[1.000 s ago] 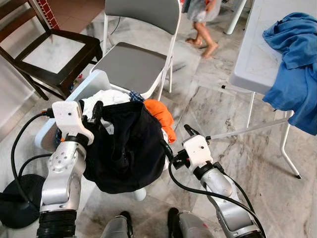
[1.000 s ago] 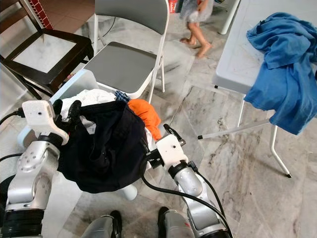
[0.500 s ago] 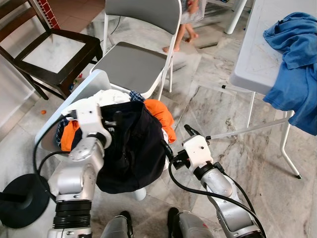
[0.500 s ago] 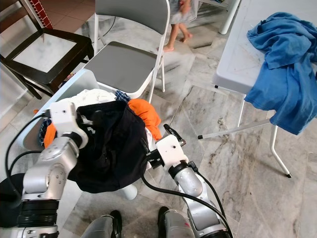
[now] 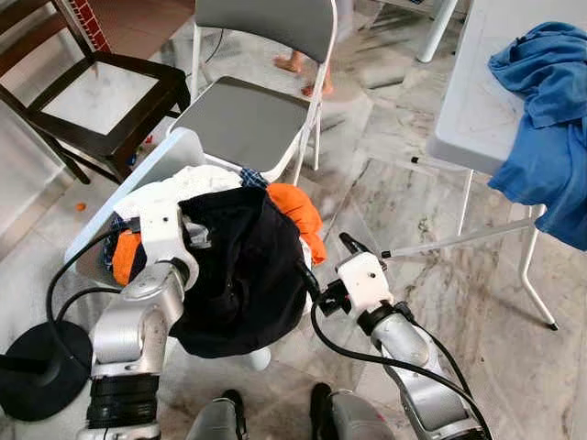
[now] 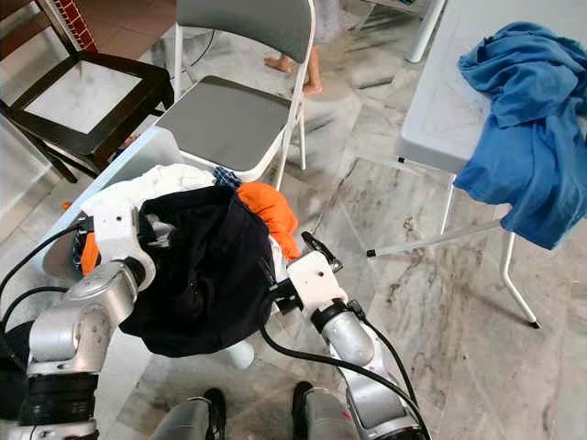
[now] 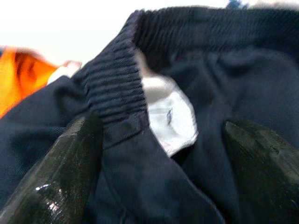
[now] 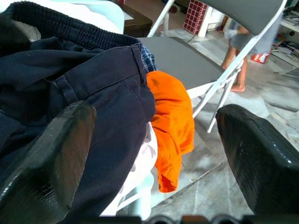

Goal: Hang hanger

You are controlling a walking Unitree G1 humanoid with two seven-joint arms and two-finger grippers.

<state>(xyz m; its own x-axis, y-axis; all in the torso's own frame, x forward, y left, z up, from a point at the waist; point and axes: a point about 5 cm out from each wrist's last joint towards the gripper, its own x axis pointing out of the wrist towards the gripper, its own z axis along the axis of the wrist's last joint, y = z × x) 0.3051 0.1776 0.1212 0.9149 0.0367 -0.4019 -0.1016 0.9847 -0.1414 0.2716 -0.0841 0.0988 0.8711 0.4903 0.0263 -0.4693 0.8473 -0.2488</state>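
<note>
Left to right across the scene. The left gripper is pressed against the dark navy garment, at its ribbed waistband; its two fingers stand wide apart with the cloth and a white label between them, and they do not appear closed on anything. Behind and beside it sits the laundry basket, heaped with white and orange clothing.

The right gripper sits just beside the garment's other edge, fingers spread wide, holding nothing; the navy cloth lies ahead of it toward the left arm, the orange piece straight ahead.

No hanger can be identified. If one is present, it is hidden under the navy garment, so its long axis cannot be told. Judgement: the garment hangs between the two grippers, the left one in contact and nearer to the waistband.

Beyond the grippers: a grey folding chair, a person's bare feet, and away to the right a white table with blue cloth.
</note>
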